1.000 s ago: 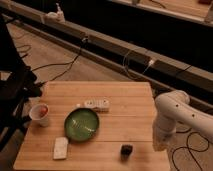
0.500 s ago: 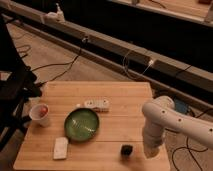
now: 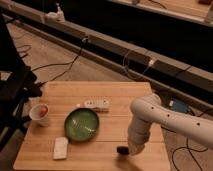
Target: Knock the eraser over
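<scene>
The white arm's end effector (image 3: 133,149) hangs low at the table's (image 3: 125,95) near edge, just beside the small black eraser (image 3: 121,149), open or closed I cannot tell, with the green plate (image 3: 82,123) further left and a white cup (image 3: 40,112) holding something red.

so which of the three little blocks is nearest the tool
The black eraser, at the front edge of the table right beside the tool. The flat white block lies front-left of the green plate, and the white buttoned device sits behind it.
</scene>
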